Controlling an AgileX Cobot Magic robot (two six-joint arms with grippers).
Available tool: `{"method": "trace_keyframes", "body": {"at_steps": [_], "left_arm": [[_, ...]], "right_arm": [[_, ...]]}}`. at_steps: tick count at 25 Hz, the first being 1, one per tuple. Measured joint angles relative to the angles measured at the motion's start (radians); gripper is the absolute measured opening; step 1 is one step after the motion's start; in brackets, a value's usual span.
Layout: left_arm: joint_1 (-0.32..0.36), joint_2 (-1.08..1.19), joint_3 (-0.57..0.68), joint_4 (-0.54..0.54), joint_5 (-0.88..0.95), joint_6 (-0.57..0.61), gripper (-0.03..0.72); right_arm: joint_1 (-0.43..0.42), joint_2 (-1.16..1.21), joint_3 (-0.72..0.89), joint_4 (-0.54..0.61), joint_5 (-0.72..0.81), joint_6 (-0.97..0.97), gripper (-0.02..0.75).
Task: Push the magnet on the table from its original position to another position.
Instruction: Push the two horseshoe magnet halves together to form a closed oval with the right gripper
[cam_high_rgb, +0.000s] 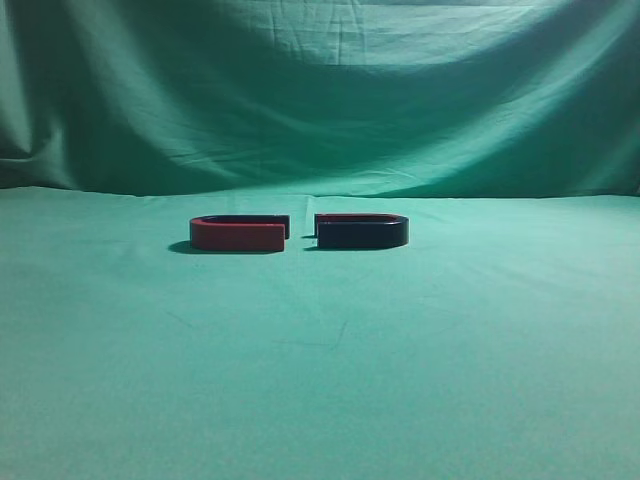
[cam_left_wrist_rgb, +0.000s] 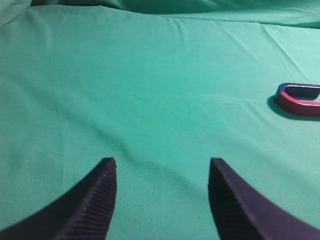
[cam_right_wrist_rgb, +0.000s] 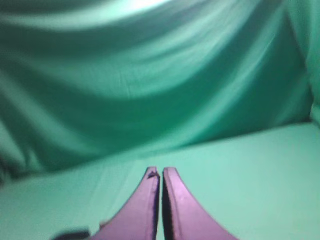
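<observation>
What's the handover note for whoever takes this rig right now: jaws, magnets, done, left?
Left gripper: jaws open, empty, low over the table, well short of the red magnet.
Right gripper: jaws shut, empty, facing the backdrop; magnets partly in its view, at the bottom left.
The dark magnet lies flat at table centre, right of the red one, open ends facing across a small gap.
Done: no sign of a push; neither arm shows in the exterior view.
Left: push the dark magnet to a new spot.
</observation>
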Motion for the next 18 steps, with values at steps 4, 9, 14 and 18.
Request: {"method": "trace_keyframes", "body": {"at_steps": [4,9,14,18], "left_arm": [[0.0,0.0,0.0,0.0,0.0,0.0,0.399],[0.0,0.0,0.0,0.0,0.0,0.0,0.399],[0.0,0.0,0.0,0.0,0.0,0.0,0.399],[0.0,0.0,0.0,0.0,0.0,0.0,0.399]], "right_arm": [[0.0,0.263,-0.156,-0.025,0.255,-0.043,0.0],[0.0,0.617,-0.285,-0.034,0.428,-0.092,0.0],[0.0,0.86,-0.359,-0.032,0.47,-0.096,0.0],[0.0,1.008,-0.464,-0.032,0.539,-0.109,0.0]]}}
